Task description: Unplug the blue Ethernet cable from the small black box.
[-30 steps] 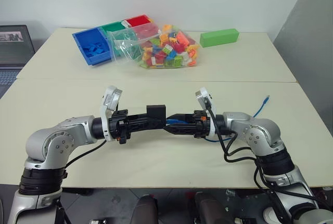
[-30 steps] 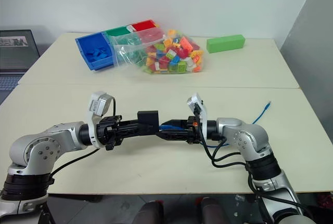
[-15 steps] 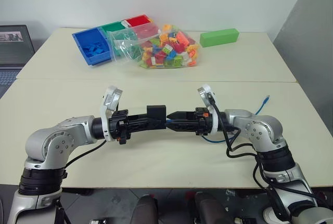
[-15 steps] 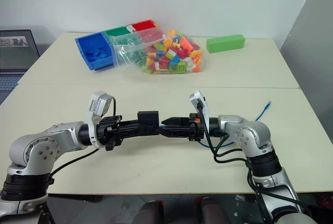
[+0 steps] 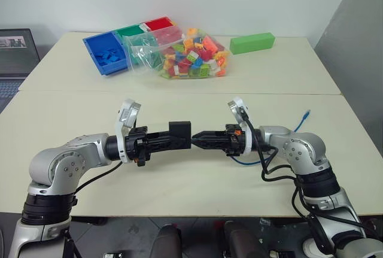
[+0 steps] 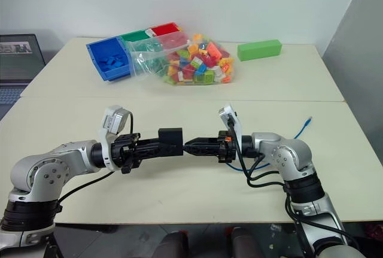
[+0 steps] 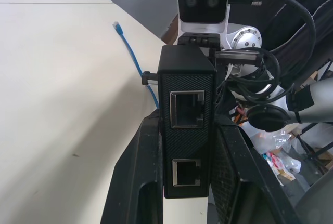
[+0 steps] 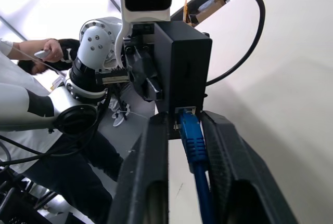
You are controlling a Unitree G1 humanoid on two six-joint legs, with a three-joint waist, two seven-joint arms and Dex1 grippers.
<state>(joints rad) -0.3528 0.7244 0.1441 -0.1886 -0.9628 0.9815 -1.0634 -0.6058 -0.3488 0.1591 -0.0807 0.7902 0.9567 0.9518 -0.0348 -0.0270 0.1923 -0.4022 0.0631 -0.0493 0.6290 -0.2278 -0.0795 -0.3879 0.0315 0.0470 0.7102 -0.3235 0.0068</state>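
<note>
Left gripper (image 5: pixel 179 137) clamps the small black box (image 5: pixel 180 130), rigid and light, while right gripper (image 8: pixel 182 125) is closing on the blue Ethernet cable (image 8: pixel 193 141) at its stiff plug boot between the fingertips, best grip since the cord's limp.

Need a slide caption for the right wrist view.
Right gripper closing on bright-blue Ethernet cable, plugged into small matte-black box.

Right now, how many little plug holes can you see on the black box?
2 on the face in the left wrist view: one socket in the middle of the small black box, another socket nearer the left gripper. Other sides may hide more.
</note>
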